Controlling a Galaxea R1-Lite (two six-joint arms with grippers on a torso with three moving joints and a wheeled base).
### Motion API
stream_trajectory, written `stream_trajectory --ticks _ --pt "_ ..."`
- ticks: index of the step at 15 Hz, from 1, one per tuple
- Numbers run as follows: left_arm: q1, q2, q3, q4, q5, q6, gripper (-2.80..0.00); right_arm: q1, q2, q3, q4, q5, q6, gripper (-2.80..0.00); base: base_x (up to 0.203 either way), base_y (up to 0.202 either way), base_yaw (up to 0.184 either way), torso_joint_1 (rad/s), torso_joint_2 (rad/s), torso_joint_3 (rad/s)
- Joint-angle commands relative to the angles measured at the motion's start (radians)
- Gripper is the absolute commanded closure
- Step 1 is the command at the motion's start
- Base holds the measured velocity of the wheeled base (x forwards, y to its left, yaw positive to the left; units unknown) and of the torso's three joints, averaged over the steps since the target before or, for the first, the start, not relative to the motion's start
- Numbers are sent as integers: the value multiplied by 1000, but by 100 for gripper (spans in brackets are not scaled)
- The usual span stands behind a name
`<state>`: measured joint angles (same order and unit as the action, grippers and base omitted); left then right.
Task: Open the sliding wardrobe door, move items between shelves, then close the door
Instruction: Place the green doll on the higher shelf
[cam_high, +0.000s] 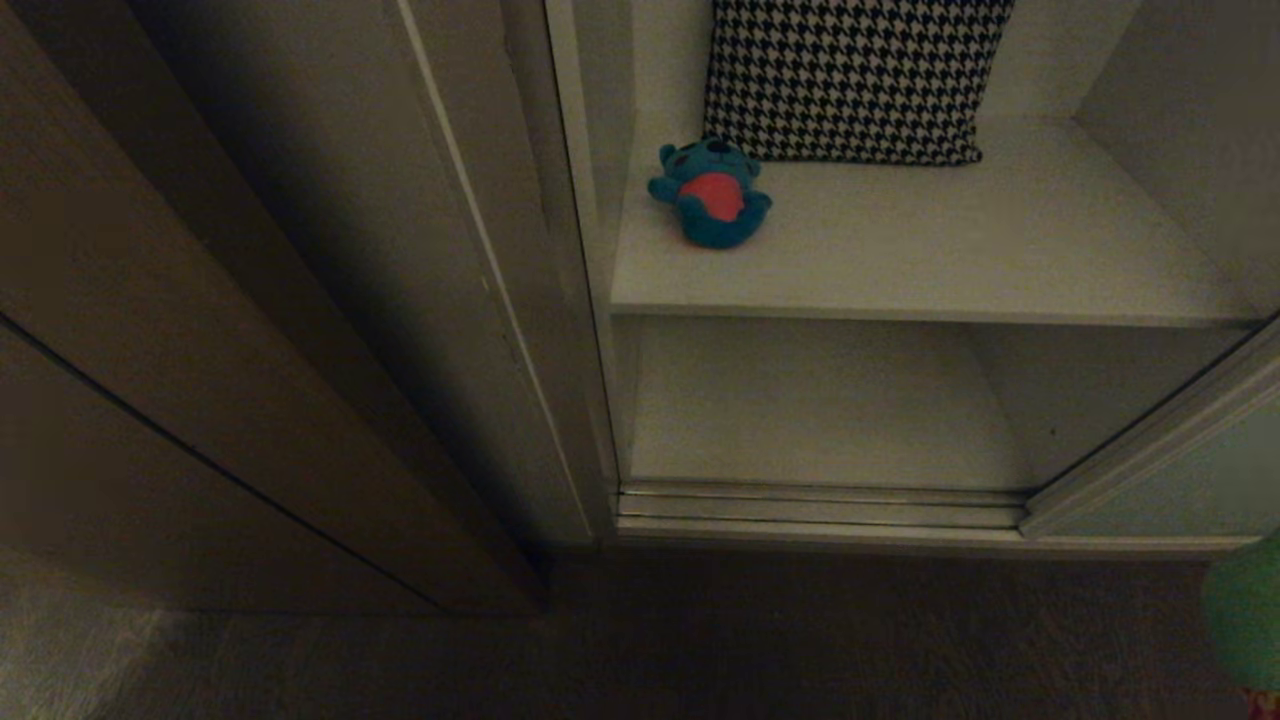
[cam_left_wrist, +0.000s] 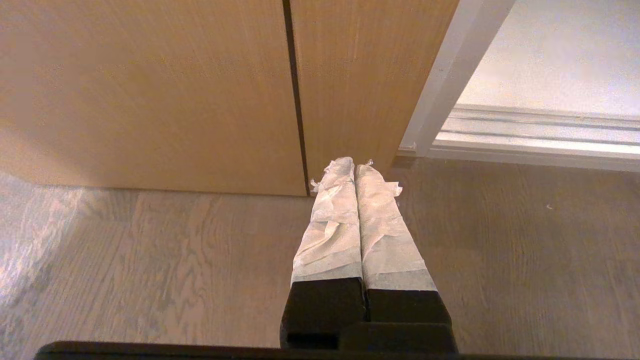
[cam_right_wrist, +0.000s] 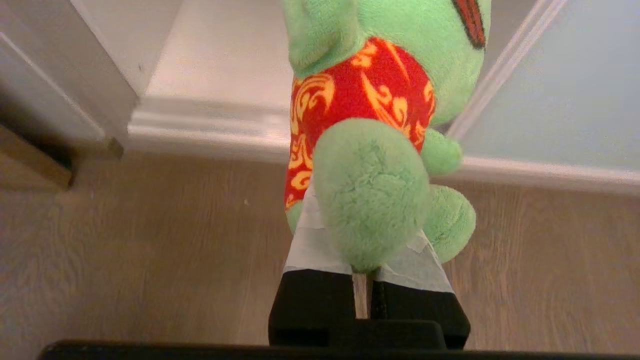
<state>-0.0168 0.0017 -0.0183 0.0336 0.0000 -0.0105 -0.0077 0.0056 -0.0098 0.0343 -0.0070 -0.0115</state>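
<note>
Holding the green frog (cam_right_wrist: 380, 125) pinched between taped fingers, the right gripper (cam_right_wrist: 367, 250) hangs low before the open wardrobe. The grip appears to take only plush: slippage risk. Left gripper (cam_left_wrist: 356, 170) idle, fingers pressed together. Teal bear (cam_high: 710, 193) sits on the upper shelf (cam_high: 1000, 260).

I count two plush toys: one teal bear (cam_high: 711, 193) and one green frog (cam_right_wrist: 380, 115). One houndstooth cushion (cam_high: 850, 75), two white shelves (cam_high: 1000, 240), and my two hands (cam_left_wrist: 356, 172).
</note>
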Motion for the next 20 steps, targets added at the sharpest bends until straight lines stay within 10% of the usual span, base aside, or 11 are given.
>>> stream_trajectory --ticks 1,11,20 --pt "-1 1 0 0 0 0 0 0 53 -76 49 0 4 0 0 0 0 0 0 0" --pt "0 1 0 0 0 0 0 -3 720 -706 65 -12 23 0 0 0 0 0 0 0" --pt "0 1 0 0 0 0 0 -56 1365 -960 -337 -66 12 0 0 0 0 0 0 0"
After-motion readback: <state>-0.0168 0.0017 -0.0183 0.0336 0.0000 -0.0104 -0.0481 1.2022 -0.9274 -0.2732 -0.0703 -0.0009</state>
